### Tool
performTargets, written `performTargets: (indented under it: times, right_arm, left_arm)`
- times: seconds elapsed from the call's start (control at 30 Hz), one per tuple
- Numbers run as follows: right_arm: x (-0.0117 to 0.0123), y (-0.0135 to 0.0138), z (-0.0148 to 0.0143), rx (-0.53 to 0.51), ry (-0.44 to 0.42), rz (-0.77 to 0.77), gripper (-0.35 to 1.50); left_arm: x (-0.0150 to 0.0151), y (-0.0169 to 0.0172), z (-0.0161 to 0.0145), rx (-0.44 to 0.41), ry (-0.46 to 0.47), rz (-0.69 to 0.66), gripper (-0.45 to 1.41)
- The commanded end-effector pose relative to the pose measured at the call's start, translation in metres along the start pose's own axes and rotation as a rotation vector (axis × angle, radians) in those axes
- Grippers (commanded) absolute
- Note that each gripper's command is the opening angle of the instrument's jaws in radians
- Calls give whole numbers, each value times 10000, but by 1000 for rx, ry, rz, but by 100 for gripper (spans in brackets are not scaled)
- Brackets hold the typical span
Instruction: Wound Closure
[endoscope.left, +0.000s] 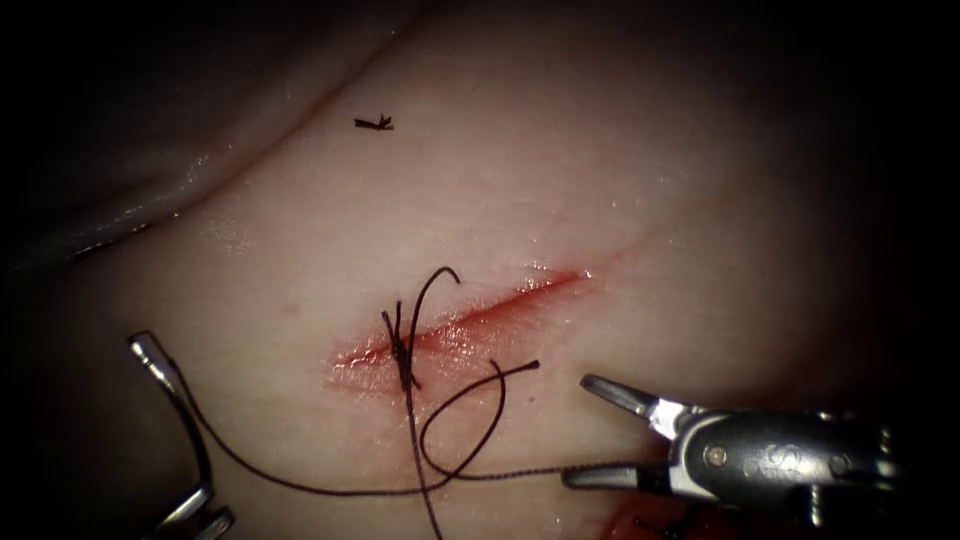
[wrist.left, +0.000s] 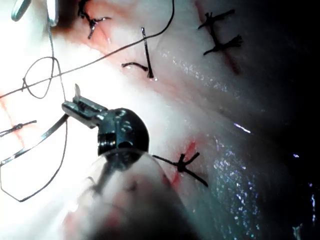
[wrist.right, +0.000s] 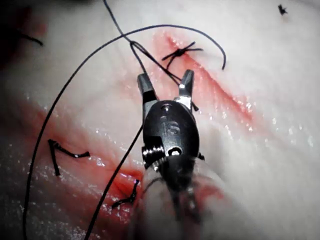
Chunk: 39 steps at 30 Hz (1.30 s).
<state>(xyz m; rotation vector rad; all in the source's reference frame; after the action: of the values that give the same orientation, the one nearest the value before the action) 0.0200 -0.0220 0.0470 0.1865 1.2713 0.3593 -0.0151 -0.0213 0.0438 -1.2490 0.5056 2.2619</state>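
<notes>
The thread (endoscope.left: 330, 487) is thin, limp and very light, so I judge it will slip easily and is best taken well away from the knot (endoscope.left: 403, 352), on a free stretch. The needle (endoscope.left: 180, 400) is stiff, smooth steel; I judge it safest to hold on its body, not at the point. It lies to the left of the cut (endoscope.left: 480, 310), outside the tissue (endoscope.left: 640, 180), and my left tool (endoscope.left: 190, 515) holds it near its lower end. My right tool (endoscope.left: 590, 430) is wide open, right of the cut. Its lower jaw lies at the thread, perhaps touching, but it holds nothing. A short cut end of thread (endoscope.left: 373, 123) rests far above.
</notes>
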Motion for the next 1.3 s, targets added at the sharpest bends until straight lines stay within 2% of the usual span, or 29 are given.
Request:
performTargets:
  times: [0.03, 0.17, 0.3, 0.33, 0.37, 0.5, 0.57, 0.67, 0.73, 0.77, 0.8, 0.83, 0.9, 1.13, 1.2, 1.23, 1.3]
  right_arm:
    - [-12, -7, 3, 37, 36, 128, 148]
    - [-18, -4, -7, 152, 96, 453, 148]
    - [-21, -7, -12, 231, 122, 611, 148]
    - [-21, -7, -13, 264, 164, 688, 148]
    - [-21, -7, -13, 264, 164, 688, 148]
    - [-22, -7, -15, 359, 247, 909, 148]
    - [-22, -7, -17, 394, 251, 955, 148]
    - [-20, 0, -19, 392, 270, 1039, 148]
    - [-21, 8, -20, 364, 302, 1176, 148]
    - [-22, 11, -19, 344, 307, 1223, 145]
    - [-26, 19, -16, 306, 310, 1269, 133]
    - [-26, 19, -16, 306, 310, 1269, 133]
    - [-30, 26, -12, 237, 290, 1294, 133]
    - [-50, 43, 7, 74, 175, 1257, 128]
    - [-55, 43, 11, 37, 139, 1179, 124]
    - [-59, 42, 16, 0, 114, 1069, 124]
    - [-61, 42, 18, -11, 115, 1026, 123]
  left_arm:
    - [-5, 11, 4, -1, -1, -1, -45]
    - [-6, 14, 8, 4, -1, 0, -45]
    - [-8, 14, 9, 5, 0, 1, -45]
    - [-9, 14, 9, 5, -1, 1, -45]
    - [-9, 14, 9, 5, -1, 1, -45]
    - [-10, 14, 9, 6, 0, 2, -45]
    - [-10, 14, 9, 6, 0, 2, -45]
    - [-12, 15, 10, 7, 0, 3, -45]
    - [-12, 15, 10, 8, 1, 4, -45]
    - [-13, 15, 10, 8, 1, 4, -45]
    - [-13, 16, 11, 9, 0, 4, -45]
    - [-13, 16, 11, 9, 0, 4, -45]
    - [-12, 17, 12, 13, 2, 3, -45]
    - [-12, 20, 15, 15, -1, 4, -45]
    - [-13, 21, 16, 14, -3, 5, -45]
    - [-13, 23, 17, 12, -3, 6, -45]
    - [-13, 23, 17, 10, -2, 7, -45]
